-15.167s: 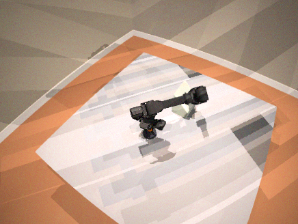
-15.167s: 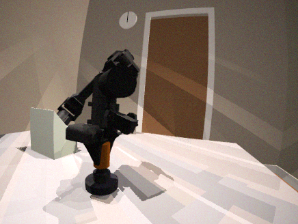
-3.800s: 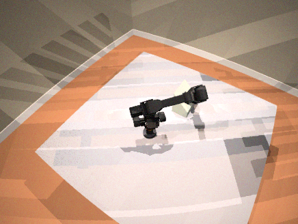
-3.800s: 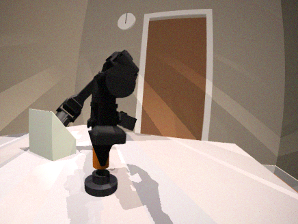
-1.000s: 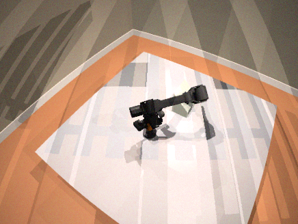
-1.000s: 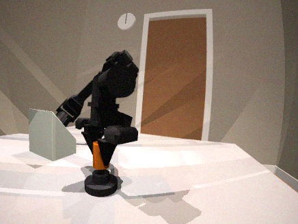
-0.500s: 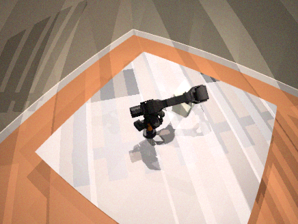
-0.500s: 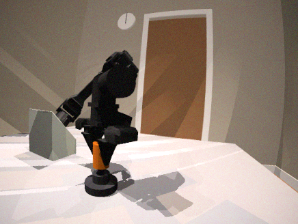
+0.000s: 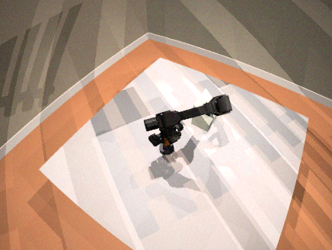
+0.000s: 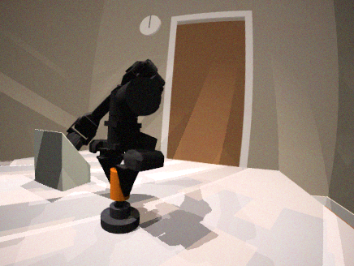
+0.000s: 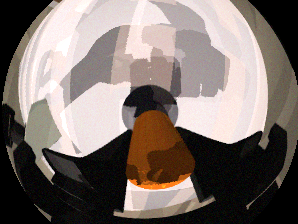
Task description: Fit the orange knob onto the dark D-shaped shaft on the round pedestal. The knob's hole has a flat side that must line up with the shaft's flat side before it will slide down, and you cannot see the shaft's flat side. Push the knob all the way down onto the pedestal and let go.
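Observation:
The orange knob (image 9: 166, 142) (image 10: 116, 186) (image 11: 159, 142) is roughly upright between the fingers of my gripper (image 10: 118, 188) (image 11: 153, 132), which is shut on it. The knob is directly over the dark round pedestal (image 9: 167, 150) (image 10: 120, 222) (image 11: 162, 95). In the exterior view its lower end is just above the pedestal's raised collar (image 10: 120, 211), with a short dark stretch between them. The shaft is mostly hidden, and I cannot tell how far it is inside the knob. Neither flat side shows. In the wrist view the knob covers the pedestal's near part.
A pale grey-green block (image 9: 202, 123) (image 10: 75, 168) (image 11: 42, 125) with a sloped face stands on the white table top beside the arm, behind and left of the pedestal in the exterior view. The arm reaches over beside it. Striped shadows cross the surface.

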Robot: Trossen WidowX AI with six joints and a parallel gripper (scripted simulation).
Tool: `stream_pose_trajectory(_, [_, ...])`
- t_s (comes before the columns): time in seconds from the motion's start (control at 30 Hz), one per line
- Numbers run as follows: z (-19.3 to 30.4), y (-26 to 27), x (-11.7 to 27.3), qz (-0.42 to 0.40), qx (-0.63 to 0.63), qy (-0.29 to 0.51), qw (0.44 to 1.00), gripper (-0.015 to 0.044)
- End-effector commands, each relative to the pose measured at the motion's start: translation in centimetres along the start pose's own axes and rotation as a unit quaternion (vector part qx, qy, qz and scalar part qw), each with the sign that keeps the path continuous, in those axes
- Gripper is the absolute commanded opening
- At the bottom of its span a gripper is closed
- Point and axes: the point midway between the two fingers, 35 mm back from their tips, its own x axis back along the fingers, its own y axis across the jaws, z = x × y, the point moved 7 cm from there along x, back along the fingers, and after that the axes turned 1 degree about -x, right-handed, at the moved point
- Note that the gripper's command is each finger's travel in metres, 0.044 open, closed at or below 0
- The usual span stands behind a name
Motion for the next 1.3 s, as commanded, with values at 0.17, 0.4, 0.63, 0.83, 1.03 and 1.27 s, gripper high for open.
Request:
stream_pose_trajectory(0.17, [0.02,-0.18,0.25,0.003,0.105,0.001,0.994,0.0])
stream_pose_trajectory(0.4, [0.03,-0.1,-0.04,0.003,0.105,0.001,0.994,0.0])
stream_pose_trajectory(0.63, [-0.01,0.17,-0.07,0.003,0.105,0.001,0.994,0.0])
stream_pose_trajectory(0.83, [-0.11,0.28,-0.19,0.003,0.105,0.001,0.994,0.0])
stream_pose_trajectory(1.03, [-0.1,0.18,-0.21,0.003,0.105,0.001,0.994,0.0])
stream_pose_trajectory(1.27, [-0.03,-0.03,-0.2,0.003,0.105,0.001,0.994,0.0])
